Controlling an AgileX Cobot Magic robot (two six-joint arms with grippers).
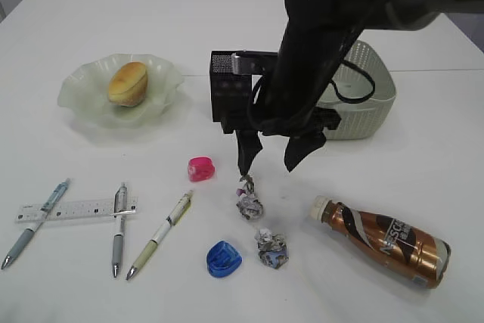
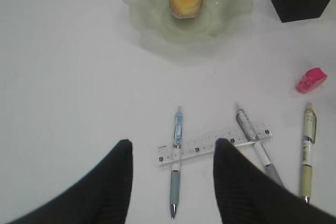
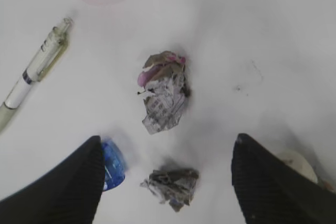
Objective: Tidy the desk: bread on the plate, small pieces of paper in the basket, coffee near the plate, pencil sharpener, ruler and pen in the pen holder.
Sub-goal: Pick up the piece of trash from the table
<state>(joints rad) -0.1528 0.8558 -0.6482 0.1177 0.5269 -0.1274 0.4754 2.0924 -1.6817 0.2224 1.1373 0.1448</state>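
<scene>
The right gripper [image 1: 272, 163] is hanging over the middle of the desk [image 1: 423, 141] with its fingers [image 3: 68, 182] spread wide and holding nothing, poised just above the upper paper wad [image 1: 249, 199]; the second paper wad [image 1: 271, 248] is lying a little nearer the front edge, beside a blue sharpener [image 1: 223, 258]. The left gripper [image 2: 173, 182] is also standing open and empty short of the ruler [image 2: 215, 145], which is lying toward the front left corner, crossed by a blue pen [image 2: 176, 161] and a grey pen [image 2: 257, 148], with a yellow-green pen [image 2: 307, 153] just beside them. A pink sharpener [image 1: 201, 169] is sitting near the middle. The bread [image 1: 127, 83] is resting on the plate [image 1: 83, 100] toward the back left. The pen holder [image 1: 227, 96] is standing mid-desk, the basket [image 1: 370, 88] to its right, partly hidden by the arm. The coffee [image 1: 386, 240] is lying on its side toward the front right corner, well apart from the plate.
</scene>
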